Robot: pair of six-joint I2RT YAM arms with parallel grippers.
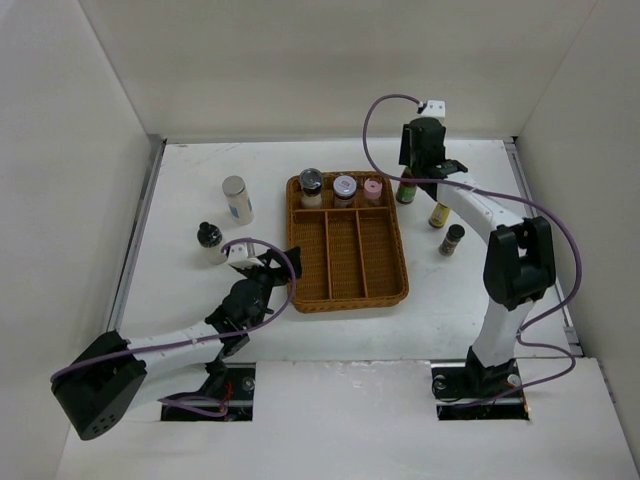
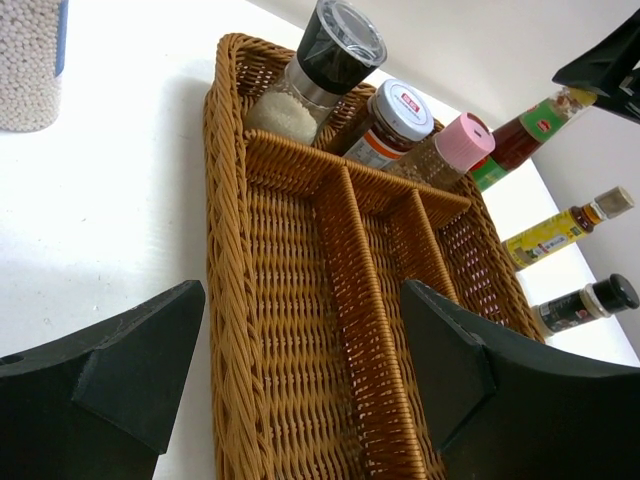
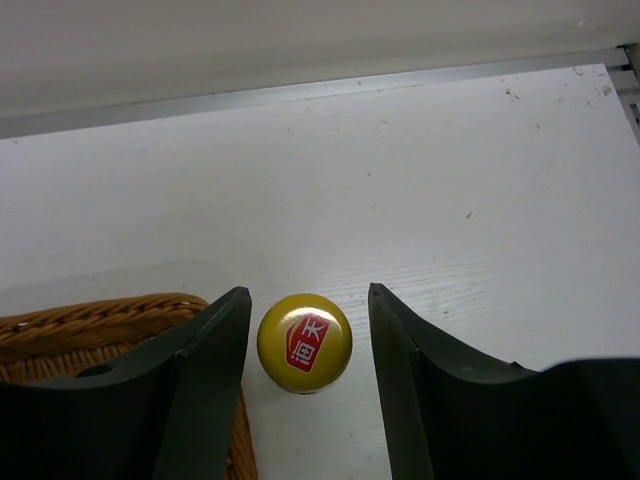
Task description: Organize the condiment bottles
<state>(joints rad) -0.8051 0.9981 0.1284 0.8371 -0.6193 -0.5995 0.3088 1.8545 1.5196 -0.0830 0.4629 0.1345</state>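
condiment bottles [image 1: 440,214] stand on the white table [image 1: 480,300], some left of the wicker tray [image 1: 345,290], some right. nearest, the left gripper [image 2: 300,300] hangs spread wide with nothing in it, by the tray's near left corner. three jars [image 1: 344,186] sit in the tray's back part. farthest, the right gripper [image 3: 308,293] has a finger on each side of the yellow cap [image 3: 304,343] of the green-labelled bottle [image 2: 515,140], not touching it. i think it is tall, smooth and tippy, so hold it just under the cap

In the right wrist view the yellow-capped bottle [image 3: 304,343] shows only its cap.
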